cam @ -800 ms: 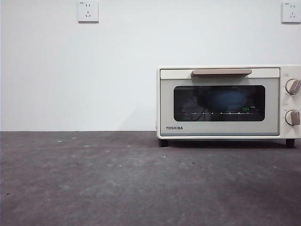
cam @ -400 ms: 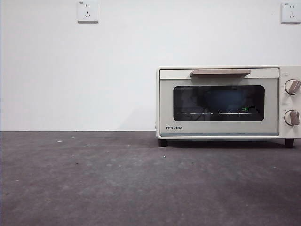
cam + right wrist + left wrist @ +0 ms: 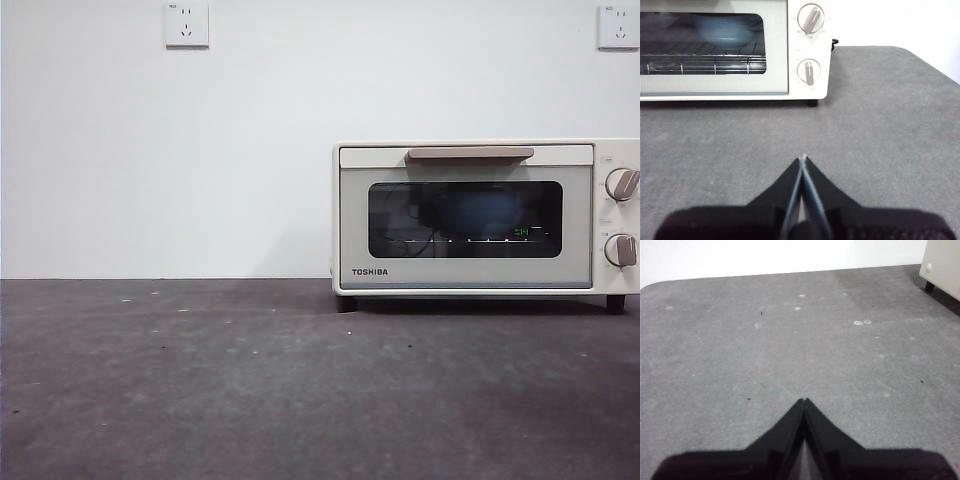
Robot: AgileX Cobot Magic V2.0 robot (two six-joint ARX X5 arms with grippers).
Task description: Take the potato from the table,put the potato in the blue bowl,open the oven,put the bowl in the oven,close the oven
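The cream-white oven (image 3: 485,218) stands at the right on the dark grey table (image 3: 250,380), its door closed and the beige handle (image 3: 470,153) across the top. Through the dark glass the blue bowl (image 3: 482,212) (image 3: 724,31) shows on the wire rack inside. The potato is hidden from view. My right gripper (image 3: 803,160) is shut and holds nothing, hovering over bare table in front of the oven (image 3: 735,50), well clear of it. Empty too, my left gripper (image 3: 804,401) is shut above the table's left part, with one oven corner (image 3: 942,265) at the picture's edge.
Two knobs (image 3: 622,216) sit on the oven's right panel. A white wall with two sockets (image 3: 187,23) runs behind the table. Small pale specks (image 3: 860,322) dot the table surface.
The oven looks unmoved in the front view. Nothing has moved.
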